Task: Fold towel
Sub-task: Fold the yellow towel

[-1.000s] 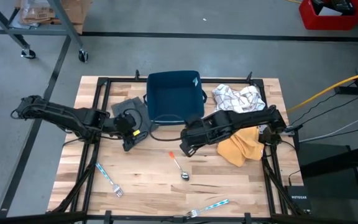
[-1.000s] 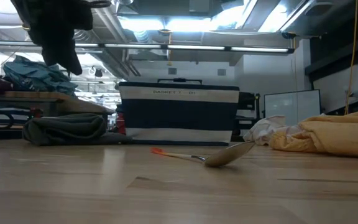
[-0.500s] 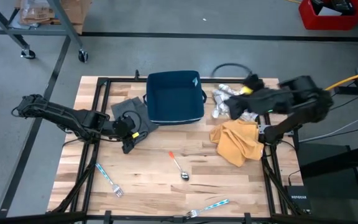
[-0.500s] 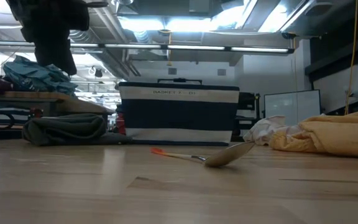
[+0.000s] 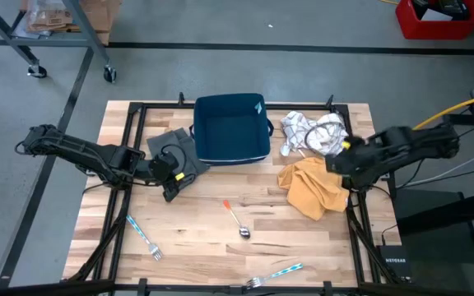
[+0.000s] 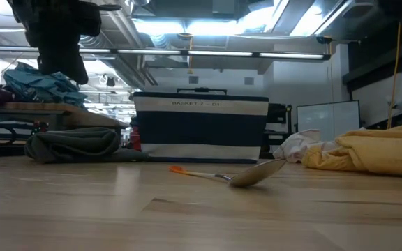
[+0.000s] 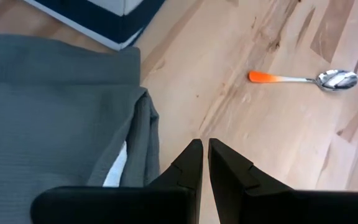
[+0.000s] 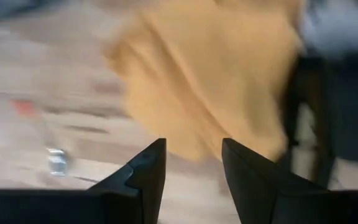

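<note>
A grey towel (image 5: 174,141) lies folded flat on the table, left of the blue basket (image 5: 231,127); its layered edge (image 7: 138,134) shows in the left wrist view. My left gripper (image 5: 171,189) hovers shut just off that towel's near edge, over bare wood (image 7: 204,146). A yellow towel (image 5: 313,187) lies crumpled at the table's right, with a white patterned towel (image 5: 311,131) behind it. My right gripper (image 5: 341,164) points down above the yellow towel's right part (image 8: 210,74). Its fingers are open (image 8: 192,149) with nothing between them.
A spoon with an orange handle (image 5: 235,219) lies in the middle of the table. Two forks (image 5: 144,237) (image 5: 276,274) lie near the front edge. Black frame rails run along the table's sides (image 5: 354,214). Bare wood lies between the spoon and the yellow towel.
My right gripper has swung from the table's middle near the spoon toward the right edge, passing over the white patterned towel, and now stands over the yellow towel's right part. It has rolled about its axis and stayed open. The towels have not moved.
</note>
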